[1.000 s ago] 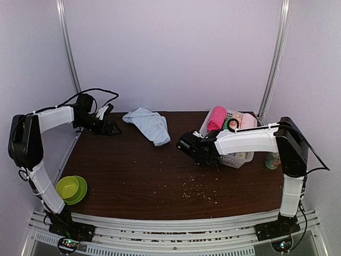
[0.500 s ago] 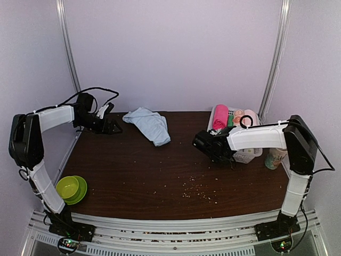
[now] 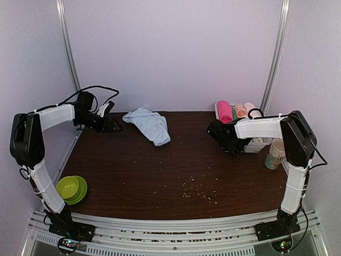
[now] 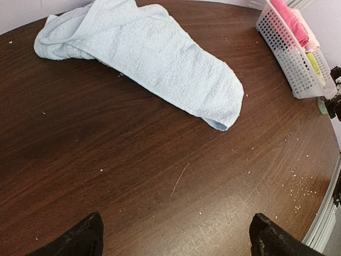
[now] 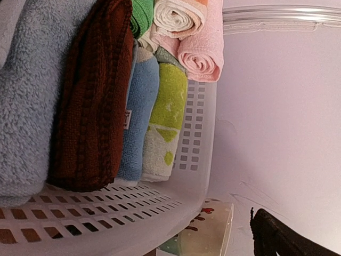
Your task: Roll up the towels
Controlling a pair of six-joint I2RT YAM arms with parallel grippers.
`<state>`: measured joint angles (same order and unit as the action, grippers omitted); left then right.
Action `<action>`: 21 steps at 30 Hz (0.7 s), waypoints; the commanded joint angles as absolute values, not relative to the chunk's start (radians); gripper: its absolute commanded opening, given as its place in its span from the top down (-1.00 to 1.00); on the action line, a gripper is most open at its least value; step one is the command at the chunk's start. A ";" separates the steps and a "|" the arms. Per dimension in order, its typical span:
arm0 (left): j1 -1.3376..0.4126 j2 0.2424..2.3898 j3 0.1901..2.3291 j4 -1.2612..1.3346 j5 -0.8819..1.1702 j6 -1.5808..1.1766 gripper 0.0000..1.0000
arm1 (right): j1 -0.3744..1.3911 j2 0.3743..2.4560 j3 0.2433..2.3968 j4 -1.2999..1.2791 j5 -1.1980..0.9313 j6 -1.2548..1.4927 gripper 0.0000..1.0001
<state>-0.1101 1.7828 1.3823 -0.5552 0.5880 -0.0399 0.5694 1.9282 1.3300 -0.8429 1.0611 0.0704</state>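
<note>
The light blue towel (image 3: pixel 149 124) lies crumpled and unrolled at the back middle of the table; the left wrist view shows it as a long loose fold (image 4: pixel 160 64). The magenta-pink towel (image 3: pixel 224 111) sits rolled in the white basket (image 3: pixel 259 142) at the back right, and its end shows in the left wrist view (image 4: pixel 290 21). My left gripper (image 3: pixel 109 126) hovers left of the blue towel, open and empty, its fingertips (image 4: pixel 80 240) wide apart over bare wood. My right gripper (image 3: pixel 230 140) is open, pressed against the basket's near wall (image 5: pixel 186 186). Only one finger (image 5: pixel 272 232) shows.
The basket holds several small rolls in brown (image 5: pixel 90 96), blue, green-and-white and peach. A patterned paper cup (image 3: pixel 275 153) stands right of the basket, near the side wall. A green bowl (image 3: pixel 71 188) sits at the front left. Crumbs dot the front middle of the table.
My right gripper has swept right toward the back right corner, and the basket has slid right with it, and more of the paper cup shows. The left arm has barely moved.
</note>
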 commanded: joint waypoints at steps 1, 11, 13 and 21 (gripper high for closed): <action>-0.104 1.801 1.426 -0.556 0.594 -0.039 -0.96 | 0.519 1.969 1.408 -0.741 1.135 0.001 -0.99; -0.104 1.932 1.619 -0.600 0.527 -0.008 -0.96 | 0.459 2.029 1.509 -0.868 1.215 0.097 -0.99; -0.103 1.992 1.705 -0.634 0.529 -0.012 -0.96 | 0.437 2.028 1.518 -0.902 1.211 0.136 -0.99; -0.105 2.225 2.014 -0.724 0.618 -0.040 -0.96 | 0.417 1.997 1.507 -0.962 1.169 0.194 -0.99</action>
<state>-0.1101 2.1368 1.8835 -0.6621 0.5640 -0.0257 0.4191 2.0422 1.4860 -0.9318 1.1248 0.1211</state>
